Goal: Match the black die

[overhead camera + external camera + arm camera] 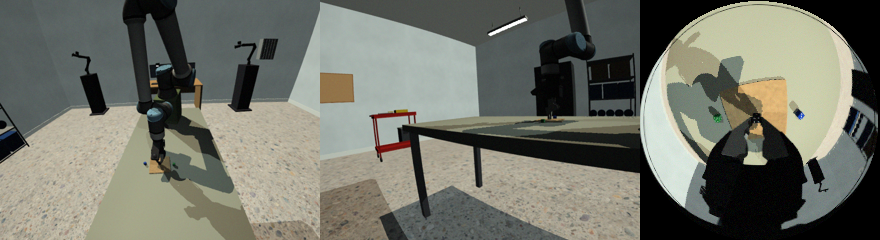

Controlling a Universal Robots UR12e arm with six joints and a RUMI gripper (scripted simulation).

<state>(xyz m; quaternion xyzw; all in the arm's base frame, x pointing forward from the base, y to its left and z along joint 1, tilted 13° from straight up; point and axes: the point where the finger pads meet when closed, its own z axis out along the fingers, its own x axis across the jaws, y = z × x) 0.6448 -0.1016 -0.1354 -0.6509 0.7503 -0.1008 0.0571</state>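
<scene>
The black die [756, 119] shows in the wrist view between the fingertips, over the orange-brown mat [155, 169] [776, 95]. My gripper [159, 162] [550, 117] [756, 117] is shut on it, low over the mat's middle. Whether the die touches the mat cannot be told, and its top number is too small to read. The green die [173, 163] [543, 120] [718, 118] sits off the mat, right of it in the top view; its number is unclear. The blue die [145, 163] [554, 117] [800, 115] sits off the mat on the opposite side.
The long pale green table top [129, 206] bears the mat and dice. The green arm base block [175, 111] stands at the table's far end in the top view. The green and blue dice stand close to opposite mat edges. The arm's shadow falls across part of the mat.
</scene>
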